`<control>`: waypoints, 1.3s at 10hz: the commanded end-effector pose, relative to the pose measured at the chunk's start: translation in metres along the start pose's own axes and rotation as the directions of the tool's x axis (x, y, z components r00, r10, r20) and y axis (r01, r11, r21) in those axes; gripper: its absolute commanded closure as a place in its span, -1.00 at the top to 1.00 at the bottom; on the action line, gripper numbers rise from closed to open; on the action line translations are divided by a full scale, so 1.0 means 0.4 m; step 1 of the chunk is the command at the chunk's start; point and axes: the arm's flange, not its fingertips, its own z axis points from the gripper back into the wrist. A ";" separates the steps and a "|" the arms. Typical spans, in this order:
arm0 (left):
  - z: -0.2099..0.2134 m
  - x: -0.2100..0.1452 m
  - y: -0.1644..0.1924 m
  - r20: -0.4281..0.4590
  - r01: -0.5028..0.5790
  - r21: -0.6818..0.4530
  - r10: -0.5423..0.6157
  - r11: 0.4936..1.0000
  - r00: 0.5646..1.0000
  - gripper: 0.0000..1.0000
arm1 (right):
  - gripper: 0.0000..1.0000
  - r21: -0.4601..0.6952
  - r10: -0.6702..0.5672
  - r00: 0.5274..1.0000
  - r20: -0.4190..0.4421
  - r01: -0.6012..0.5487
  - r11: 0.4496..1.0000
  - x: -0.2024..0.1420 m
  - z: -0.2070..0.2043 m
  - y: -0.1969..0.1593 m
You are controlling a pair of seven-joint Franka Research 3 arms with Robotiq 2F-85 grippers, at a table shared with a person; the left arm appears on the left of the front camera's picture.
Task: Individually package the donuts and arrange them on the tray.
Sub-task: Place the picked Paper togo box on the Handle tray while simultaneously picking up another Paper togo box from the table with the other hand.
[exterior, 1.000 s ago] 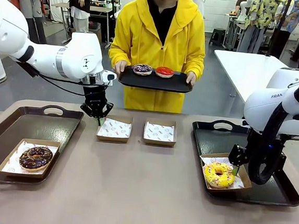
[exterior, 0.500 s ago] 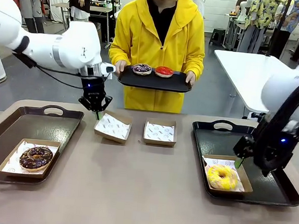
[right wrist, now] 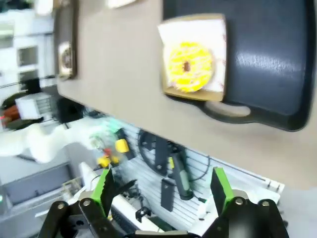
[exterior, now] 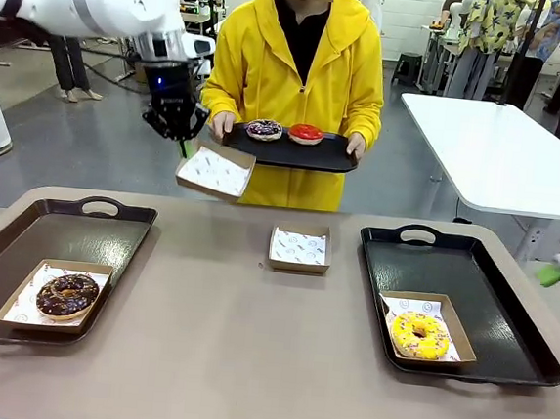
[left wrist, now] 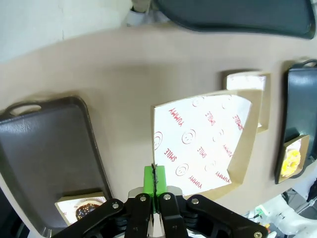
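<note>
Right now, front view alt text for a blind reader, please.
The left claw, shut on an empty cardboard box, holds it up beside the person's tray of two donuts. A chocolate donut sits boxed on the left tray, a yellow donut on the right tray.

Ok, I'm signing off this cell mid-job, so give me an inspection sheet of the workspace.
Surface: tan table, with a dark left tray and right tray at its ends.
Job's things: chocolate donut boxed on the left tray; yellow donut boxed on the right tray; purple donut and red donut unboxed on the serving tray that the person holds; spare box empty on the table.
Clutter: nothing seen.
Hands: left hand shut on the lifted box at its rim, box tilted in the air; right hand open, empty, beyond the table's edge.
Cables: nothing seen on the table.
Surroundings: person in yellow at the far side; white table behind.
</note>
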 end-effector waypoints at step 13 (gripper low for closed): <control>0.022 0.075 -0.025 0.056 -0.057 -0.002 0.057 0.998 0.997 -1.00 | 1.00 0.635 -0.214 0.972 0.101 0.103 0.766 0.023 0.084 -0.328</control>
